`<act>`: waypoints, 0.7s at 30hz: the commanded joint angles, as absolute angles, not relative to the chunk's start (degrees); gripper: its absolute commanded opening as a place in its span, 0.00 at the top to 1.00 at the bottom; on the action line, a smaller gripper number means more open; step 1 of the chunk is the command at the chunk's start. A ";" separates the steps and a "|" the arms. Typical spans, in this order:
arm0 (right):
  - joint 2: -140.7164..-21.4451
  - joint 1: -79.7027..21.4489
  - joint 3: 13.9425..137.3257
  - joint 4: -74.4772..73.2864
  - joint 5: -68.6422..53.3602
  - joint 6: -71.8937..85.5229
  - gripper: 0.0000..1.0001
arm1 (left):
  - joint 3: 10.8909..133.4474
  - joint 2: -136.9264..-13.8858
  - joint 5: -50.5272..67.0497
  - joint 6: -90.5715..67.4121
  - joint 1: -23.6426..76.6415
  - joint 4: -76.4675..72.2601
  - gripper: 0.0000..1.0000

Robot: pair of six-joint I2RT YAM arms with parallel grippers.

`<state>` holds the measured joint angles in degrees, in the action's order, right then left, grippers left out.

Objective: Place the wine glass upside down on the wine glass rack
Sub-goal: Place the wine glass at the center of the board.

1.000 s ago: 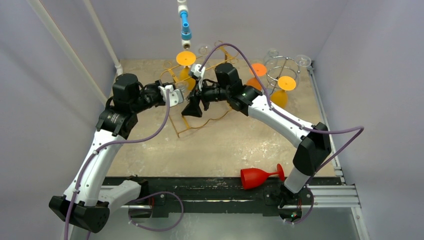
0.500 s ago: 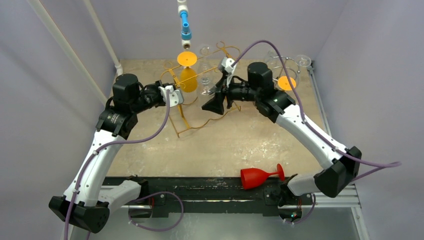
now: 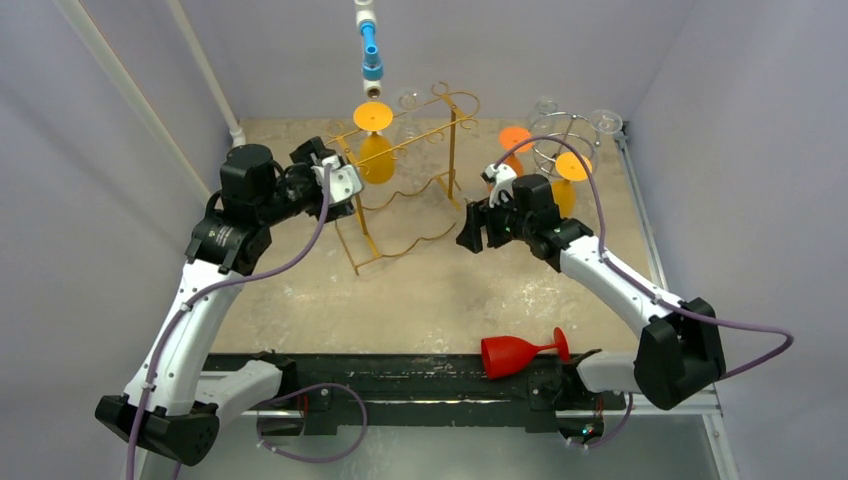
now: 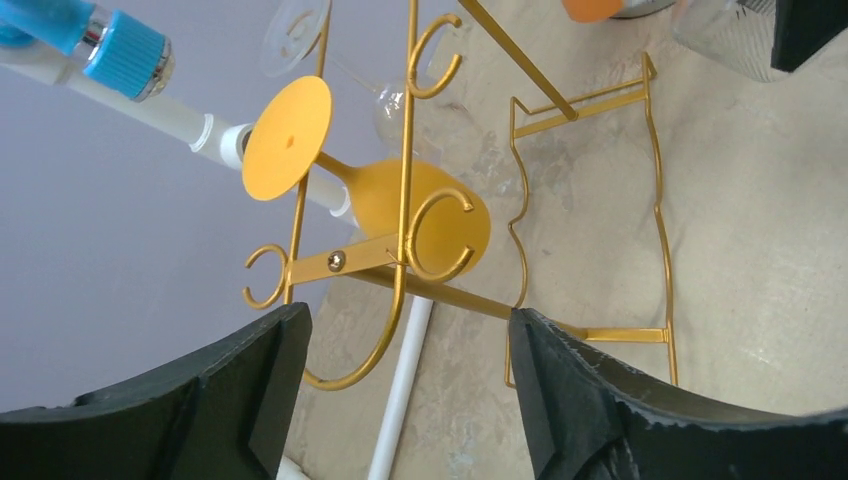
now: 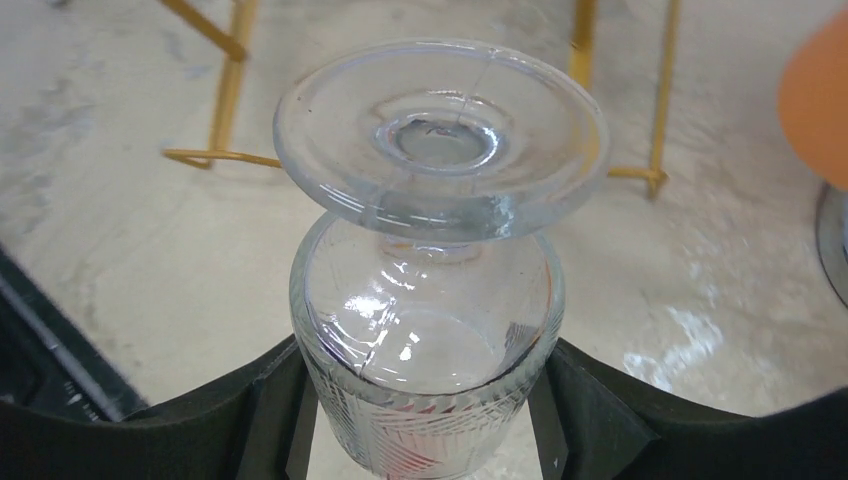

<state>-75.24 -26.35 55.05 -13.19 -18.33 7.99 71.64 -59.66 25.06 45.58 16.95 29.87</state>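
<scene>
Nearest, a red glass lies on its side at the near edge of the surface; further in, my right pincer is clamped on the bowl of the clear wine glass, which is upside down, foot up; the gold rack stands beyond and leftward, well apart, a yellow glass hanging there; my left pincer gapes empty near it.

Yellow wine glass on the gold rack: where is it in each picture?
Top external: yellow wine glass hangs upside down at the gold rack's back left.
Left wrist: centre, bowl behind a rack hook.
Right wrist: not in it.
Shared landmark: the gold rack, its base wire showing in all three.
</scene>
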 commanded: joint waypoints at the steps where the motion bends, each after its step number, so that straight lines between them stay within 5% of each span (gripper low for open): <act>1: -70.66 -25.93 51.20 -5.45 -7.14 12.63 0.95 | 76.29 -59.15 23.61 41.17 17.14 30.50 0.20; 8: -69.58 -25.93 37.99 5.54 5.85 19.87 0.99 | 79.21 -58.39 22.25 38.22 17.14 30.94 0.01; 21: -76.06 -26.14 29.22 17.80 18.33 27.06 0.87 | 81.98 -58.10 22.06 36.82 17.14 31.56 0.00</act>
